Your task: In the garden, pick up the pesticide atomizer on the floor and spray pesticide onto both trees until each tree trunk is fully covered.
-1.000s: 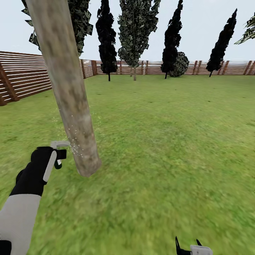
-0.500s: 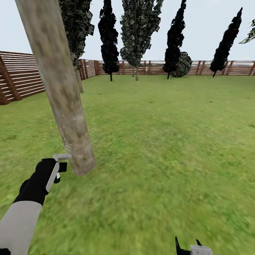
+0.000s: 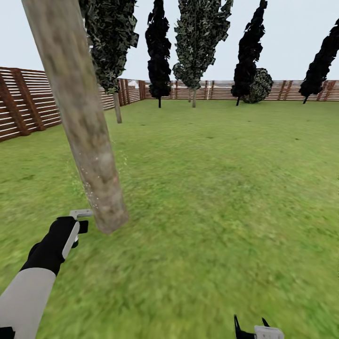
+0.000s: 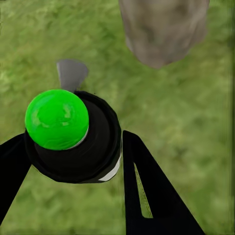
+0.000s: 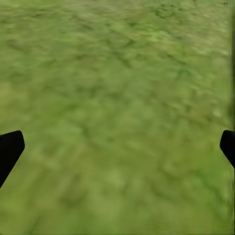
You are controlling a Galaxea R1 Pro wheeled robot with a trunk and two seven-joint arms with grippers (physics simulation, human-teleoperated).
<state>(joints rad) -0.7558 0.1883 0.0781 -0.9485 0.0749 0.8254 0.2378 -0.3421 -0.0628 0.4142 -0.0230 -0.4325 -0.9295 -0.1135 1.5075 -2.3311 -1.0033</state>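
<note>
Pale beige-grey tree trunk (image 3: 84,132): leaning, mottled, rising from the grass lawn (image 3: 212,197) just ahead of your left gripper (image 3: 79,225). Your left gripper is clamped on the pesticide atomizer (image 4: 73,134), black body with green cap, its grey nozzle (image 3: 81,213) beside the trunk base. Your right gripper (image 5: 117,147) is spread wide, holding nothing, over grass. Brown slat fence (image 3: 28,101) at the back.

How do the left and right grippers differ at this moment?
The left gripper is shut on the pesticide atomizer, near the tree trunk; the right gripper is open, holding nothing. The left is raised beside the trunk; the right hangs low over grass. Both have black fingers.
</note>
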